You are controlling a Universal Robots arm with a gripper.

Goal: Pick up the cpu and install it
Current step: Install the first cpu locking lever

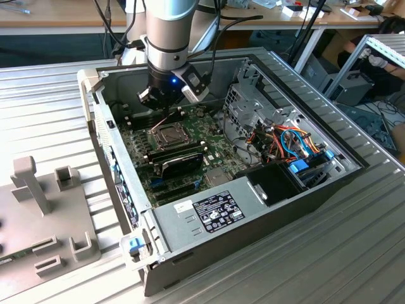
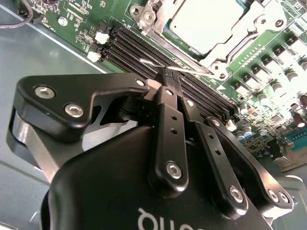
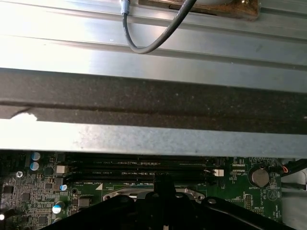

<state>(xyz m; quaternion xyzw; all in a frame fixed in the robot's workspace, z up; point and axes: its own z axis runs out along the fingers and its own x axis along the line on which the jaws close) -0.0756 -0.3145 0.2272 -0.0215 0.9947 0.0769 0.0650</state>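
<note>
**Desk:** What is the biggest thing under your hand?

**Arm:** A ribbed, silver-grey metal table (image 1: 354, 253), spreading out on every side below my gripper (image 1: 161, 95). On it lies an open dark-grey desktop computer case (image 1: 285, 212), and my gripper hangs inside its walls.

**Desk:** And inside the case?

**Arm:** A green motherboard (image 1: 218, 152) lies directly beneath my fingers. In the second wrist view, a row of long black memory slots (image 2: 144, 50) runs just beyond my fingertips (image 2: 165, 79). In the first wrist view the slots lie between my fingers and the case wall.

**Desk:** Where is the processor?

**Arm:** Just past those slots, ahead of my fingertips. The cpu (image 2: 206, 21), a flat square chip with a pale silver metal top, sits in its socket. A hinged silver metal socket frame (image 2: 158, 24) lies around its edges. I am not holding the chip.

**Desk:** How do your fingers stand?

**Arm:** They are drawn narrow, the two black fingers nearly meeting at the tips. A thin silver wire lever (image 2: 192, 69) runs along the near side of the frame and passes right at my fingertips. I cannot tell whether I am pinching it.
</note>
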